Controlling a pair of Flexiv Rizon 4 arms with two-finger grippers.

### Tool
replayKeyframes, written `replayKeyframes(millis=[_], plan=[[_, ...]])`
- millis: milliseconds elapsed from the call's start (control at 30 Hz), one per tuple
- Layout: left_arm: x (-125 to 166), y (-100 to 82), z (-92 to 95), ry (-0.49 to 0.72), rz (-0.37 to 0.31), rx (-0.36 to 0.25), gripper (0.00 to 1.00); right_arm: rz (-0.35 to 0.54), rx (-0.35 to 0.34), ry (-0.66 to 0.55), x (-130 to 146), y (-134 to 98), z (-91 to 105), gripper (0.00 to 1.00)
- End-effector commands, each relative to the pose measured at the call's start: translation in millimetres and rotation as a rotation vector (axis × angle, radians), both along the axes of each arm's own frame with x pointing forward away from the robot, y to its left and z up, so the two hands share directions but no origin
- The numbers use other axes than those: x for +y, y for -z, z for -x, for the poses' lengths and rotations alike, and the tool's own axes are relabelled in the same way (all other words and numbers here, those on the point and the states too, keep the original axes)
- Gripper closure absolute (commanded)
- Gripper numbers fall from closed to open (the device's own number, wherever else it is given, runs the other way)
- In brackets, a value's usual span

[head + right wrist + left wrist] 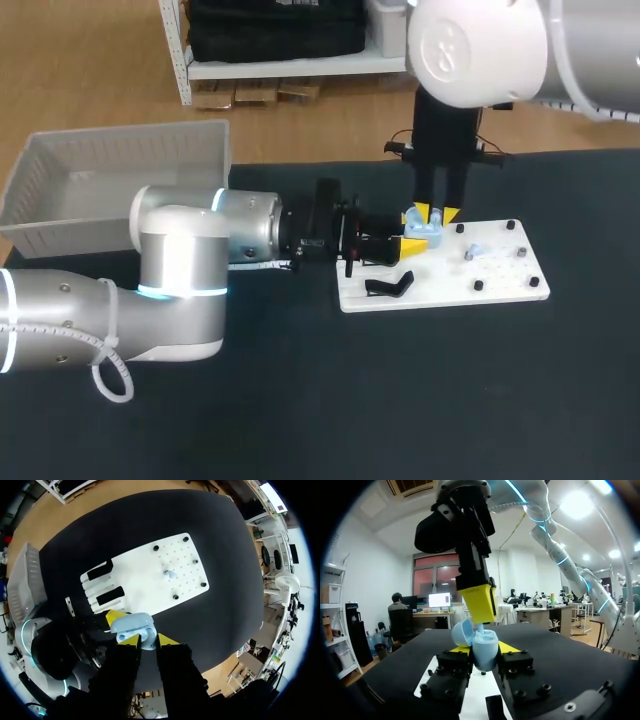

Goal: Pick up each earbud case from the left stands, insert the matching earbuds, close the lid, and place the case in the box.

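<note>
Currently, the left gripper fingers clamp the open blue earbud case from both sides, over the white board on the worktop. The right gripper fingers, nearly closed, pinch an earbud at the case opening.
</note>
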State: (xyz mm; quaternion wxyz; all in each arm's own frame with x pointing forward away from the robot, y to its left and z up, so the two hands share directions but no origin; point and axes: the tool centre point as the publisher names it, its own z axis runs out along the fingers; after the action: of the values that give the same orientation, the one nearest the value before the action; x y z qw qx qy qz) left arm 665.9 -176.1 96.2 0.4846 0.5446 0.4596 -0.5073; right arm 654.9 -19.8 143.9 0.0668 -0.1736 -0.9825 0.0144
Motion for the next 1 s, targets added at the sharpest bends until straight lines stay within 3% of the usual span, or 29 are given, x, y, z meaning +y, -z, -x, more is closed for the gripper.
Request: replayKeyframes(millis=[33, 467, 500, 533, 600, 867, 1000], plan=[[-1, -0.3, -1.3, 0.002, 0.001, -0.001, 1.00, 0.008, 0.003, 0.003, 1, 3, -1.5, 1.00], [-1, -0.3, -1.3, 0.002, 0.001, -0.001, 1.00, 0.013, 0.008, 0.029, 1, 6, -2.1, 1.00], [-1, -0.3, -1.3, 0.002, 0.001, -0.001, 1.00, 0.011, 0.008, 0.030, 1, 6, -2.1, 0.92], [-1, -0.3, -1.3, 0.002, 0.001, -0.001, 1.00, 0.010, 0.008, 0.031, 1, 6, -2.2, 0.75], [-1, -0.3, -1.3, 0.002, 0.001, -0.001, 1.00, 0.004, 0.006, 0.031, 2, 6, -2.4, 0.64], [-1, -0.3, -1.3, 0.002, 0.001, -0.001, 1.00, -0.022, -0.015, 0.024, 4, -1, -1.0, 0.63], [-1, -0.3, -1.3, 0.002, 0.001, -0.001, 1.00, -0.083, -0.040, 0.021, 2, -14, 6.5, 0.63]])
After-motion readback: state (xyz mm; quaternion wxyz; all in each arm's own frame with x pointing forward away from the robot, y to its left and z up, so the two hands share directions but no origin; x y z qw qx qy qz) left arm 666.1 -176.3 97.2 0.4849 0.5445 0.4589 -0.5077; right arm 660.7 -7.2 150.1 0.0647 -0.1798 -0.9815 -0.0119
